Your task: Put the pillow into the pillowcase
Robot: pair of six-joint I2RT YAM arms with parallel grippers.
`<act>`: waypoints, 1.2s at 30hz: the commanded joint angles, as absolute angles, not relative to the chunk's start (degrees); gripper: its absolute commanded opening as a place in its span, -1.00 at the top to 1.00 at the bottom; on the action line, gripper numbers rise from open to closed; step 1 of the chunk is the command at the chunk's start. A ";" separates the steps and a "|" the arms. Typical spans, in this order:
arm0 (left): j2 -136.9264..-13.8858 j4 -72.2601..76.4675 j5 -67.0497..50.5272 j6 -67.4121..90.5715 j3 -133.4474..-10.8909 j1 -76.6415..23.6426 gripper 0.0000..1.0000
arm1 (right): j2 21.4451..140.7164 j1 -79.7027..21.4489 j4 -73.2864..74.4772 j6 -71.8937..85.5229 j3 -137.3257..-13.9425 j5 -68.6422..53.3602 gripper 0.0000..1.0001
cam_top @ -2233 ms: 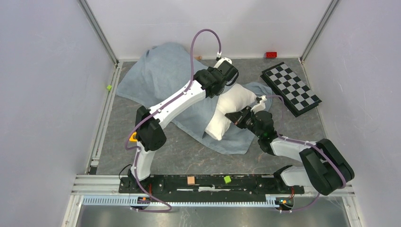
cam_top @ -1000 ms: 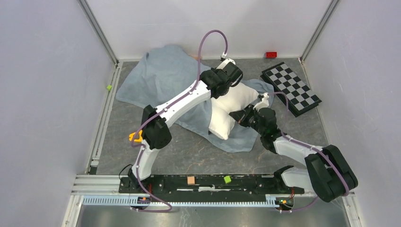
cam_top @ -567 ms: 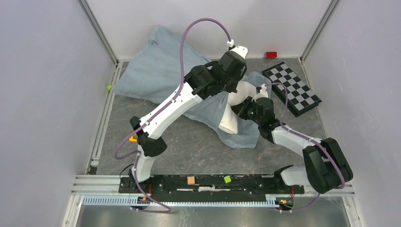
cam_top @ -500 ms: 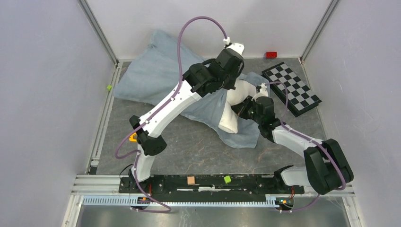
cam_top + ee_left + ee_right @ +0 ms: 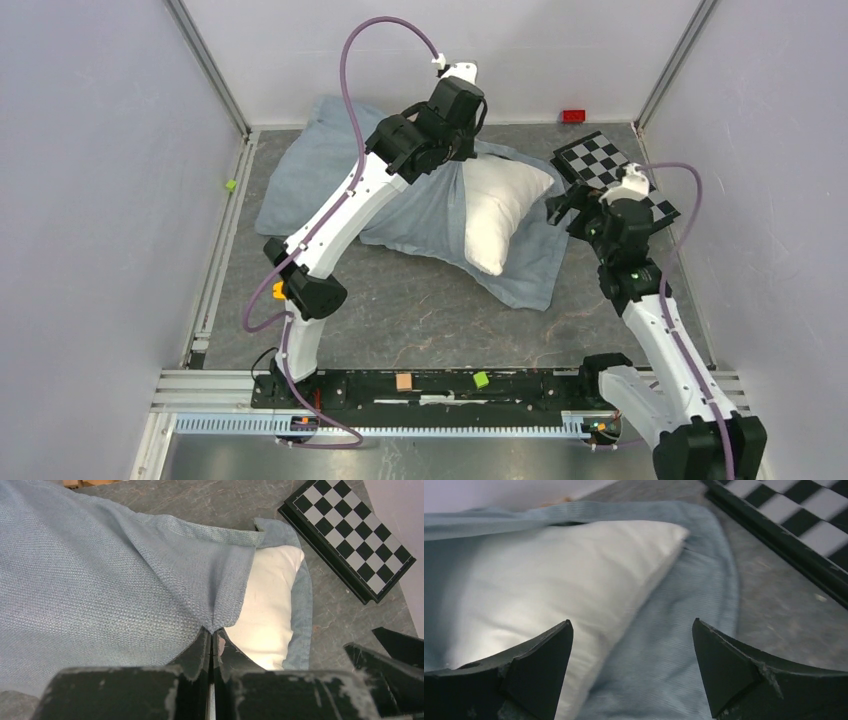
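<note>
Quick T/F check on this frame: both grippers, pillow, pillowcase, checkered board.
1. The left gripper is shut on an edge of the pillowcase. True.
2. The right gripper is clamped on the pillow. False: it is open and holds nothing, with the pillow ahead of it.
3. The pillow is fully inside the pillowcase. False: much of its white surface is bare, lying on the lower layer of cloth.
4. The checkered board lies apart from the pillowcase. True.

A black-and-white checkered board lies far right, with 1 red block near its far corner.
</note>
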State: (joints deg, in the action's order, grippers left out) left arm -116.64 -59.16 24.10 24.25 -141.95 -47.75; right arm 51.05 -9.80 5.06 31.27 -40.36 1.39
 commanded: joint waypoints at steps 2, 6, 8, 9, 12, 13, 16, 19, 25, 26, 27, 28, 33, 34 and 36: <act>-112.53 -52.40 25.49 27.13 -143.56 -47.29 0.95 | 52.29 -0.39 9.51 27.22 -32.14 0.16 -0.83; -110.72 -50.98 25.23 27.03 -143.35 -47.25 0.95 | 58.57 3.14 4.49 26.16 -28.40 -3.72 -0.82; -109.86 -49.80 23.76 26.97 -143.29 -47.27 0.95 | 62.48 3.16 1.71 25.35 -28.61 -5.59 -0.85; -109.48 -49.45 23.32 27.20 -143.49 -47.28 0.95 | 64.24 3.16 0.51 25.31 -28.49 -6.26 -0.88; -108.57 -48.54 21.91 27.41 -144.60 -47.27 0.95 | 68.98 3.16 -2.71 25.25 -29.82 -7.95 -0.91; -108.27 -48.45 21.74 27.41 -145.19 -47.28 0.95 | 70.08 3.16 -3.55 25.56 -30.05 -8.44 -0.92; -107.22 -47.93 20.78 27.33 -145.73 -47.26 0.95 | 73.33 3.08 -6.24 26.95 -30.33 -9.95 -0.95; -105.81 -46.99 19.82 27.60 -145.64 -47.25 0.95 | 76.21 3.15 -10.22 28.81 -30.39 -12.84 -0.96; -103.59 -44.66 19.64 27.90 -145.47 -47.21 0.95 | 79.47 3.16 -21.76 36.14 -27.82 -19.53 -0.96; -103.41 -44.49 19.69 28.05 -145.46 -47.22 0.95 | 79.30 3.16 -24.68 38.66 -26.42 -21.17 -0.96; -103.28 -44.26 19.78 28.12 -145.54 -47.16 0.95 | 78.99 3.19 -28.98 41.20 -24.60 -22.89 -0.96; -103.13 -44.07 19.91 28.24 -145.55 -47.20 0.95 | 78.68 3.16 -32.36 44.21 -23.04 -23.92 -0.96; -102.57 -43.01 19.25 29.07 -145.58 -46.93 0.95 | 81.53 3.08 -50.12 56.52 -19.07 -29.97 -0.96; -102.57 -42.76 19.41 29.06 -145.65 -46.86 0.95 | 82.01 3.03 -54.22 59.02 -18.27 -31.29 -0.96; -102.72 -42.63 19.85 28.94 -145.83 -46.68 0.95 | 81.47 2.91 -61.02 64.01 -16.27 -32.94 -0.91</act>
